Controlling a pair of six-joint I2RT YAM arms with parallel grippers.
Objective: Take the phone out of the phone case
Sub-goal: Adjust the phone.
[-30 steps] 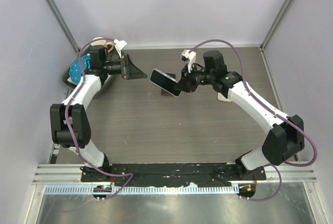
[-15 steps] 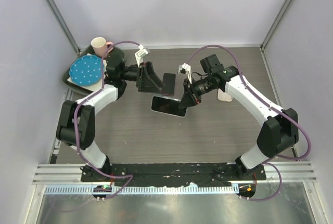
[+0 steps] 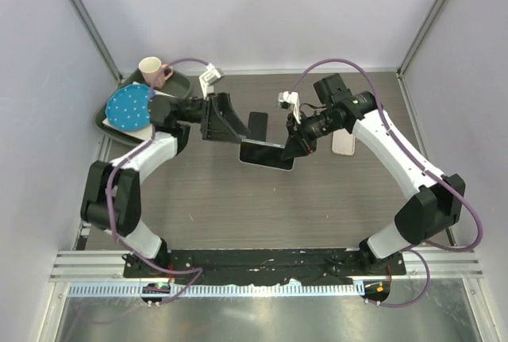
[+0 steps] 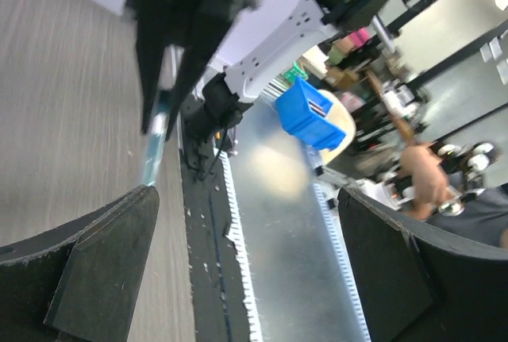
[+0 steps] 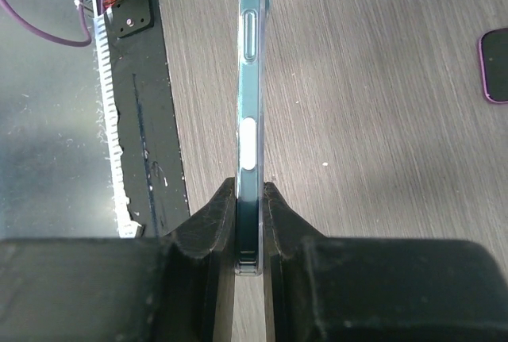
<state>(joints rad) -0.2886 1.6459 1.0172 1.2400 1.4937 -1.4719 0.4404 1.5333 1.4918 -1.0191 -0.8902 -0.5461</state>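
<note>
Gripping phone [image 3: 266, 154] edgewise, right end effector [image 3: 295, 145] angled inward, left end effector [image 3: 232, 120] agape

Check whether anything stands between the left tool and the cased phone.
Nothing visible does. The left tool is open and faces the free end of the cased phone, with only air between them. The right tool clamps the phone's other end above the table.
</note>
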